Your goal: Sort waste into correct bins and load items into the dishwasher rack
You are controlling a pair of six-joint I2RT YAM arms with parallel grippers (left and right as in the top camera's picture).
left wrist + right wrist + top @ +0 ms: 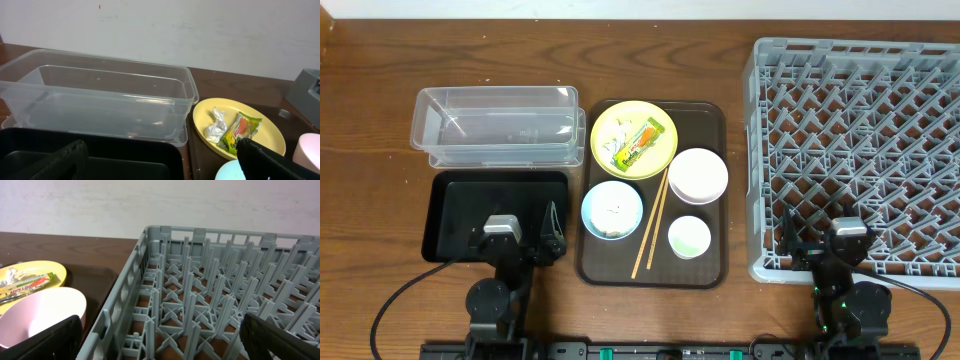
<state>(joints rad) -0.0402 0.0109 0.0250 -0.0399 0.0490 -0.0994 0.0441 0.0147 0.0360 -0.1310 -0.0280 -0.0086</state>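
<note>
The yellow plate (pixel 634 140) holds the green-yellow wrapper (pixel 644 142) and the white tissue (pixel 615 148); both also show in the left wrist view, wrapper (pixel 241 131) and tissue (pixel 216 126). The light blue bowl (pixel 612 208) holds beige food scraps (pixel 614 211). The pink bowl (pixel 698 175), the whitish-green cup (pixel 689 237) and the two chopsticks (pixel 651 222) lie on the brown tray. The clear tub (pixel 495 125) sits behind the black tray (pixel 450 215). My left gripper (pixel 517 240) (pixel 165 162) is open over the black tray. My right gripper (pixel 845 245) (pixel 160 340) is open over the front edge of the grey rack (pixel 860 150).
The brown serving tray (pixel 710 270) lies between the bins and the rack. A pale wall stands behind the table. Cables run from both grippers out to the sides and down to the front edge.
</note>
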